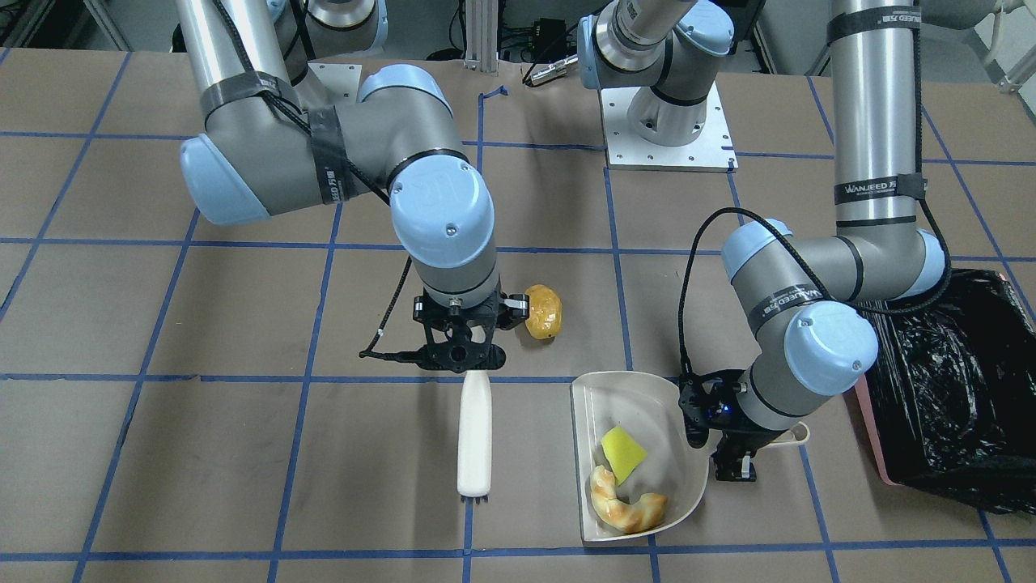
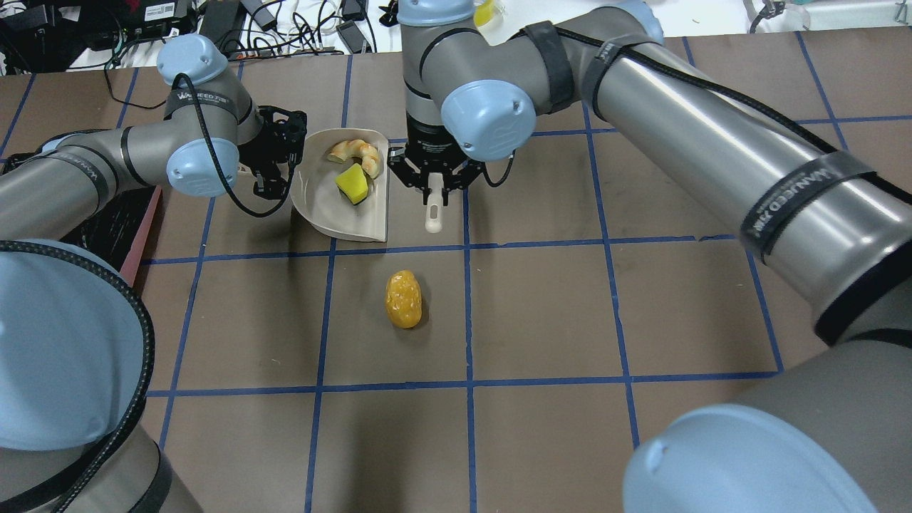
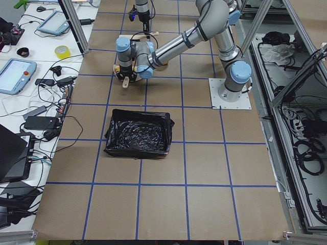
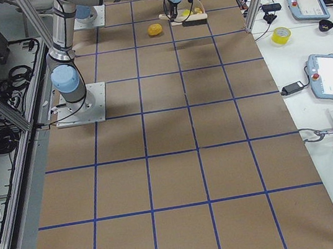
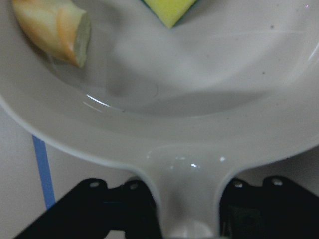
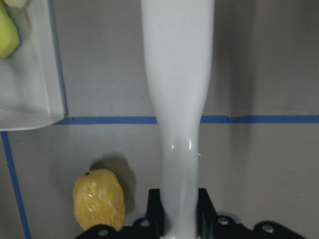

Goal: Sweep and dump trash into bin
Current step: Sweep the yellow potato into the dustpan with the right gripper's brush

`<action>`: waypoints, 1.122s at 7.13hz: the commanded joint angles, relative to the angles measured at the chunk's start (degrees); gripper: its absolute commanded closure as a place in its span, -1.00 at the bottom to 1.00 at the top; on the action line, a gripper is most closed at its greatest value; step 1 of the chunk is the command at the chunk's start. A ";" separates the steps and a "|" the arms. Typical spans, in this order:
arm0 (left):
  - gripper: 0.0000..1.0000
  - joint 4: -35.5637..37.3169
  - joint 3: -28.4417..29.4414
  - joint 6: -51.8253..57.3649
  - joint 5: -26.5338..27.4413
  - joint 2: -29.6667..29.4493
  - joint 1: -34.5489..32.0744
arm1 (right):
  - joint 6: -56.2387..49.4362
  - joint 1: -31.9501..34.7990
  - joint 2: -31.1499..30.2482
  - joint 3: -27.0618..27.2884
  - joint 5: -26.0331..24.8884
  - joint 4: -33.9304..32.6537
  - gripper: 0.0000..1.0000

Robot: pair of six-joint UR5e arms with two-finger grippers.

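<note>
One bin [image 1: 947, 389], pink and lined with a crinkled black bag, is the biggest thing on the table [image 1: 162, 453]; it sits at the robot's left, beside the left arm's elbow. The cream dustpan [image 1: 627, 397] lies near it, its handle pinched between the fingers of the left gripper [image 1: 732, 463]. Next in size is the cream brush [image 1: 474, 437], just beside the pan's open edge. The right gripper [image 1: 461, 354] is clamped on its handle, and the dark bristles point away from the robot. The lumpy potato [image 1: 543, 312] lies on the bare table on the robot's side of the brush, apart from the pan. The croissant [image 1: 627, 506] and the small yellow-green wedge [image 1: 623, 452] lie inside the dustpan, close together.
</note>
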 commanded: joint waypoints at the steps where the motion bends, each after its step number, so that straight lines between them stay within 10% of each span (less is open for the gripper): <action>1: 1.00 0.60 -5.60 4.35 -0.04 3.69 2.10 | -1.16 -0.70 -8.02 14.54 0.06 -3.66 1.00; 3: 1.00 2.51 -14.01 5.43 0.14 8.35 2.11 | 1.72 0.26 -14.53 25.02 0.41 -7.89 1.00; 8: 1.00 9.56 -27.15 3.77 0.58 15.75 2.02 | 12.27 11.60 -14.82 32.16 1.38 -17.88 1.00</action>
